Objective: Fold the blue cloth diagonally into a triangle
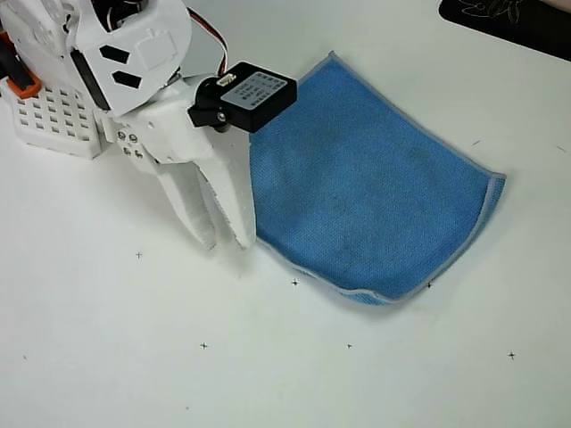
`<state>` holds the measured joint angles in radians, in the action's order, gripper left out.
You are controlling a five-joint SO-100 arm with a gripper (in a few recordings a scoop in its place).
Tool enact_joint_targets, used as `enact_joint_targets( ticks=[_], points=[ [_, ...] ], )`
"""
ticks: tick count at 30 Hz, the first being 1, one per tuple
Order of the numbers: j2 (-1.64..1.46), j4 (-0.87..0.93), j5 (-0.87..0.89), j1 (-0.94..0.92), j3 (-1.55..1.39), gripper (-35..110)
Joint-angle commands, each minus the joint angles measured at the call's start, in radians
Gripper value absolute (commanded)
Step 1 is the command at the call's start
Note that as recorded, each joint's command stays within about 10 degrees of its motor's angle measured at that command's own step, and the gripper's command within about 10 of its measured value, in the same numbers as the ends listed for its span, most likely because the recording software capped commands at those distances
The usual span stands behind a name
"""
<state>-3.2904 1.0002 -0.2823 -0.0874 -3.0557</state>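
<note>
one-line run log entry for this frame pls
task: fold blue cloth diagonally | cloth: single layer, flat on white table | end effector: tips at cloth's left edge, part open, nothing visibly pinched | view: overhead

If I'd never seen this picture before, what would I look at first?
Probably the blue cloth, bright against the white table, lying right of centre in the overhead view with its hem showing along the lower right edge. Next, the big white gripper reaching down from the top left, its fingertips close together at the cloth's left edge; whether it is pinching the cloth cannot be told.
</note>
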Motion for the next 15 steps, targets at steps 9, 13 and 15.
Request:
enact_joint_targets(
  ticks=[9,13,15],
  points=[
    [-0.021,0.158,-0.043,-0.025,0.181,26],
    [-0.009,0.224,-0.051,-0.046,0.249,26],
    [0.048,0.222,-0.051,-0.044,0.275,26]
  ],
)
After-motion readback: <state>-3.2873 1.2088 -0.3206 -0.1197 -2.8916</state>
